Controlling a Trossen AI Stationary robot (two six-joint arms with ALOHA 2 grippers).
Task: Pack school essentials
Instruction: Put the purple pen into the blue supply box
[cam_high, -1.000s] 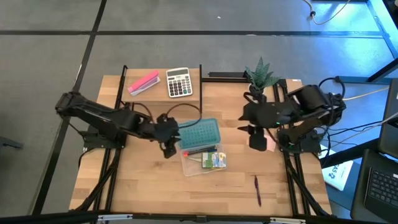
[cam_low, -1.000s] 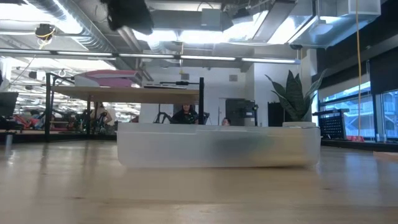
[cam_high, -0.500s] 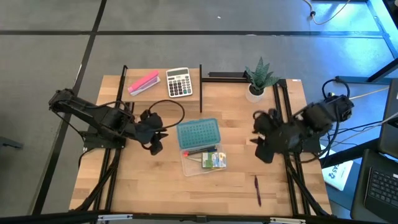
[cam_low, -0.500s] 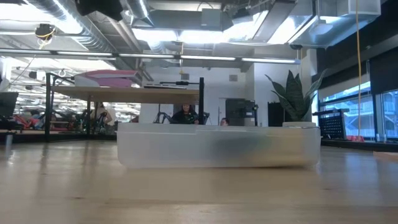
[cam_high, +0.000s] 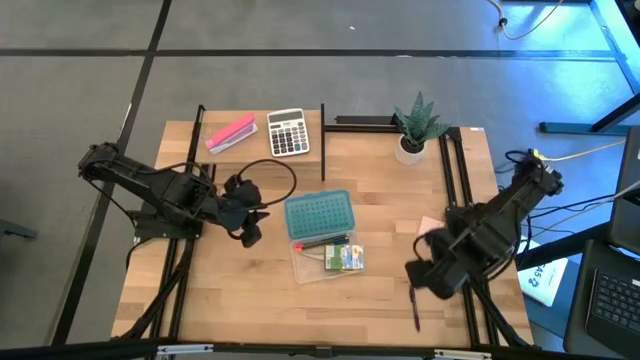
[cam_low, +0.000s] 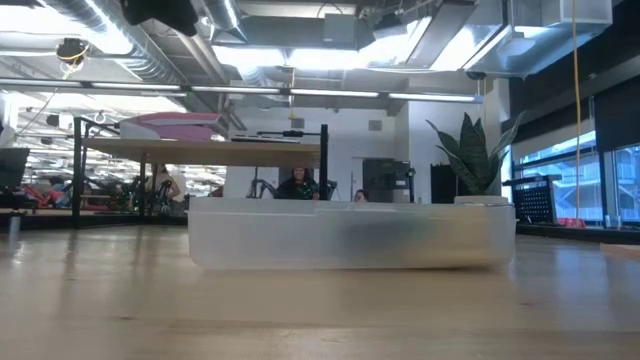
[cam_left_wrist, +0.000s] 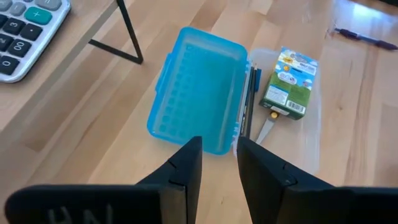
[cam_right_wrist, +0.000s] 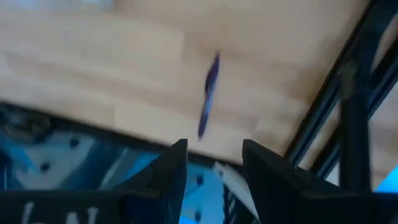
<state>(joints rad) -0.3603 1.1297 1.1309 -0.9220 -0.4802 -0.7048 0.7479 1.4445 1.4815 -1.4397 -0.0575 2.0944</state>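
Observation:
A clear case (cam_high: 328, 262) with its blue lid (cam_high: 319, 214) laid open sits mid-table; the low view shows its frosted wall (cam_low: 350, 238). Inside lie the yellow-green crayon box (cam_high: 349, 258) and a thin red-tipped stick (cam_high: 322, 242). A dark-red pen (cam_high: 414, 306) lies on the wood near the front right. My right gripper (cam_high: 424, 277) hangs open well above the pen, which shows ahead of its fingers as a blurred streak (cam_right_wrist: 209, 93). My left gripper (cam_high: 249, 227) stands open left of the lid (cam_left_wrist: 198, 112), holding nothing.
A grey calculator (cam_high: 288, 132) and a pink block (cam_high: 230, 133) lie at the far left. A potted plant (cam_high: 417, 124) stands at the far right. Black frame bars (cam_high: 455, 190) run along the right side, close to my right arm. Bare wood lies in front of the case.
My right gripper has swung from beside the plant toward the near edge, dropped lower and rolled about, ending over the pen. My left gripper has drawn back from the blue lid toward the table's left edge. The case has stayed put.

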